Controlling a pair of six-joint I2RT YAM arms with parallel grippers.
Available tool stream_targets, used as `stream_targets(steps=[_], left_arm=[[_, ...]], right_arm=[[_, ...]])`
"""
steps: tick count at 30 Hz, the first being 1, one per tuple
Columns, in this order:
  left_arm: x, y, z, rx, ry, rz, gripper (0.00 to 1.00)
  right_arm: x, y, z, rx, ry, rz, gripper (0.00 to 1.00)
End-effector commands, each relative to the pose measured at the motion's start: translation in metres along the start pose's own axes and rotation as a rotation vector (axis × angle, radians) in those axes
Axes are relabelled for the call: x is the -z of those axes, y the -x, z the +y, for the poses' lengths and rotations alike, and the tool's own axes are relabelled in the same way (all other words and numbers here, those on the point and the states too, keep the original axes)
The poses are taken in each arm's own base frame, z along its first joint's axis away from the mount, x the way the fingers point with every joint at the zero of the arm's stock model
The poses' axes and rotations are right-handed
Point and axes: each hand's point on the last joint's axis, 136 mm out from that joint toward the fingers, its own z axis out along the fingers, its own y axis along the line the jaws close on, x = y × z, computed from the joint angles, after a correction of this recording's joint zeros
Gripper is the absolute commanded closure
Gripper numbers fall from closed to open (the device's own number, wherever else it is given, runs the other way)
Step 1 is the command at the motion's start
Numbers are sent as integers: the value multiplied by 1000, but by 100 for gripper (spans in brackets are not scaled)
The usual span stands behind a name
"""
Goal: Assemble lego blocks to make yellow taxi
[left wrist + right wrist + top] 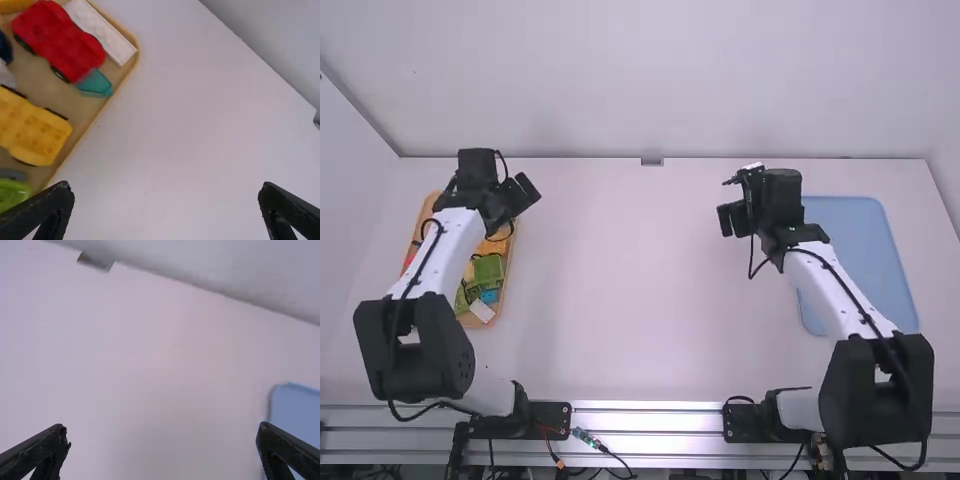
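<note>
- Yellow car base (pixel 37 127) lies studs up in the wooden tray (pixel 46 85), likely ready for building on.
- Left jaws (pixel 166 187) hang open and empty near it, apparently positioned for fetching.
- Right jaws (pixel 161 427), also spread and empty, hover near the blue tray (pixel 865 260), perhaps awaiting parts.

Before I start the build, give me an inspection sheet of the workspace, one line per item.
Surface: white table, wooden tray at left, blue tray at right.
Job's things: yellow wheeled piece in the wooden tray.
Clutter: red wheeled piece, white block and teal block share that tray.
Grippers: left gripper and right gripper both open, holding nothing.
Cables: black cables along both arms; thin wires between the arm bases.
Surroundings: pale wall behind, metal rail in front.
People: nothing seen.
</note>
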Motion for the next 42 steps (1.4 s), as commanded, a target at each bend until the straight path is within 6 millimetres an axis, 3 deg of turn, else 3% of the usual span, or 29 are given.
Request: stream_targets(steps=[1, 10, 17, 21, 24, 28, 34, 42], left_arm=[[-7, -2, -13, 23, -51, 44, 1], [-17, -7, -8, 86, -42, 73, 1], [-18, 4, 55, 415, 234, 82, 0], [-18, 9, 74, 506, 320, 129, 2], [-28, 17, 77, 545, 330, 139, 1], [-43, 9, 91, 675, 414, 191, 6], [-72, 1, 87, 701, 397, 262, 5], [-85, -21, 105, 796, 493, 274, 10]], right_arm=[[-6, 1, 1, 43, 0, 15, 1], [-5, 5, 0, 28, 28, -11, 1], [-5, 6, 2, 52, 40, -16, 1], [-5, 5, 1, 58, 36, -12, 1], [-5, 3, -4, 48, 28, -5, 1], [-4, -1, -16, 28, 9, 1, 1], [-2, -6, -36, -20, -21, 5, 1], [0, -6, -37, -40, 23, -12, 1]])
